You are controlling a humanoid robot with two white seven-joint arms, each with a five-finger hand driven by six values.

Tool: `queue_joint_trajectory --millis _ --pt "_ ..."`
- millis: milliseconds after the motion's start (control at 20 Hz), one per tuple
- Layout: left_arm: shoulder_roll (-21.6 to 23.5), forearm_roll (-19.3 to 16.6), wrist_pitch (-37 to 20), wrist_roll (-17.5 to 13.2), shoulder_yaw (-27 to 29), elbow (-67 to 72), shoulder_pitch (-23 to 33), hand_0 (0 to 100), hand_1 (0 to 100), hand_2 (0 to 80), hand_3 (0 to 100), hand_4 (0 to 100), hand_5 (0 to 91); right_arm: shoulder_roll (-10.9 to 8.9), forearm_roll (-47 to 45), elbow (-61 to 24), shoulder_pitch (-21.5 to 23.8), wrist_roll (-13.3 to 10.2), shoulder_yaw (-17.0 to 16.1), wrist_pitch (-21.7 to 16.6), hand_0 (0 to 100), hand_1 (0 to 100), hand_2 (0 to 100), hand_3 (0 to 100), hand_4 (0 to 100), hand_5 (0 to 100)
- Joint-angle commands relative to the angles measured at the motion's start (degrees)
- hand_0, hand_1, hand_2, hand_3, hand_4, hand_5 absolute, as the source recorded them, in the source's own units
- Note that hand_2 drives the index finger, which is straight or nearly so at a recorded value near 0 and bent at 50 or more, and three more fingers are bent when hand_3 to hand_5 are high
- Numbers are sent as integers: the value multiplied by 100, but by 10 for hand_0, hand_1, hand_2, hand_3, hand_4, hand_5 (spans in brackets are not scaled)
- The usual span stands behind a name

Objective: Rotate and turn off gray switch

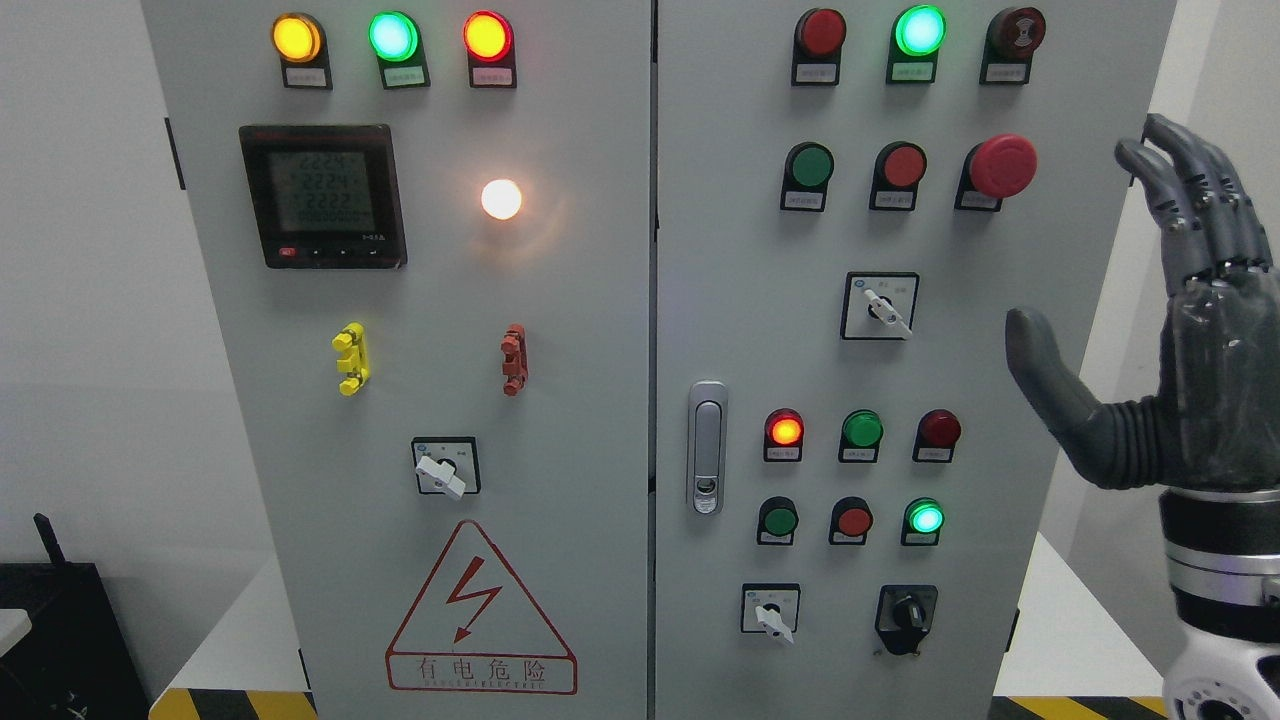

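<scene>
Three rotary switches with pale gray handles sit on the gray cabinet: one on the left door, one at the upper right door, and one at the lower right. All three handles are tilted off vertical. My right hand is raised at the right edge, open, with the fingers straight up and the thumb spread toward the panel. It holds nothing and is apart from the cabinet front, to the right of the upper right switch. The left hand does not show.
A black rotary switch sits beside the lower right gray one. A red mushroom button, lit indicator lamps, a digital meter and a door latch fill the panel. A black box stands at the lower left.
</scene>
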Motion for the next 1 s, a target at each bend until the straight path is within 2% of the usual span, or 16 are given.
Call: queue_joint_trajectory --millis 0,450,500,550,600,650,750,800,850,950 --pt "-3 114 2 0 44 -140 -53 120 389 0 0 0 0 -9 1 17 12 -3 22 11 303 182 73 119 0 0" --pt "-3 114 2 0 44 -140 -53 120 389 0 0 0 0 9 -7 26 12 -3 -22 20 298 189 75 138 0 0" --pt "6 114 2 0 44 -140 -53 120 389 0 0 0 0 26 -16 44 12 -38 -31 29 298 190 89 176 34 0" --pt "6 114 2 0 44 -140 -53 120 389 0 0 0 0 35 -25 79 12 -65 -40 81 298 191 110 212 106 44" --pt "-3 114 2 0 44 -140 -53 120 389 0 0 0 0 52 -60 96 12 -74 -40 203 300 197 161 331 286 233" --pt "-3 114 2 9 44 -140 -53 120 389 0 0 0 0 61 -86 97 12 -74 -40 317 301 232 239 524 450 467" --pt "-3 114 2 0 44 -140 -53 120 389 0 0 0 0 70 -87 132 12 -65 -31 432 292 282 264 560 499 557" --pt "-3 114 2 0 44 -140 -53 120 389 0 0 0 0 114 -87 149 12 -65 -22 433 281 309 286 592 597 697" --pt "-3 114 2 0 44 -140 -53 120 389 0 0 0 0 192 -87 175 12 -65 -5 433 276 316 290 610 650 794" --pt "6 114 2 9 44 -140 -53 120 389 0 0 0 0 386 -87 176 12 -56 39 450 268 310 305 652 748 942"
